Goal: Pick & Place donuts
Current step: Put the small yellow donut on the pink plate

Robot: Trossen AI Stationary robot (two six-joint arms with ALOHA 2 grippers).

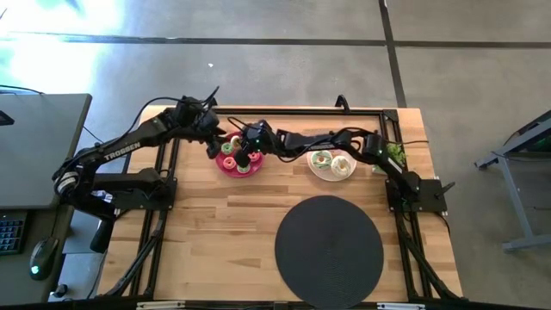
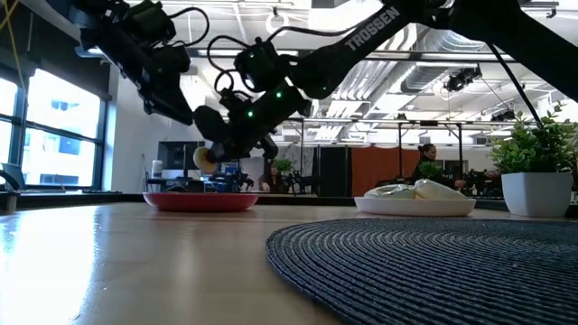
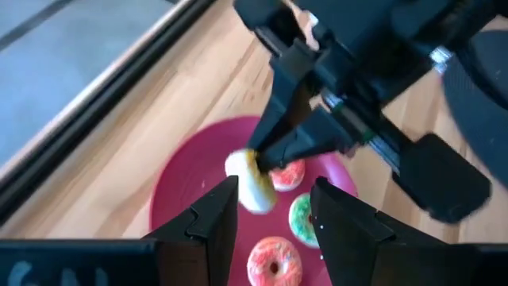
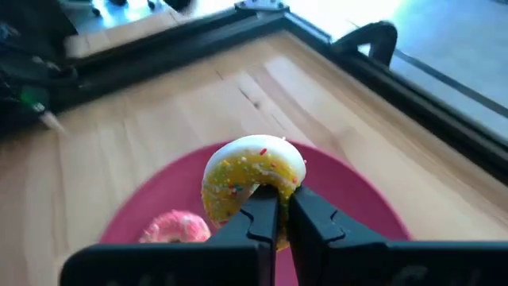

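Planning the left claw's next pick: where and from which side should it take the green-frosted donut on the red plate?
Probably come straight down from above and pinch one side of the ring, one finger in the hole, one outside. The green-frosted donut lies flat on the red plate with another donut close beside it.

Held donut [image 4: 252,181] — white body, yellow frosting, multicoloured sprinkles. Right end effector [image 4: 275,213] black, left end effector [image 3: 274,208] black too.
Plate [image 3: 194,171] under it deep pink-red; on it pink donut [image 4: 176,229], red-orange frosted donut [image 3: 272,263] with sprinkles, green frosted donut [image 3: 304,218].
At 3 o'clock from it, white plate [image 1: 320,173].
Round mat [image 1: 329,247] dark grey-black, ribbed weave.
Table [image 1: 224,224] — pale wood planks, black frame.
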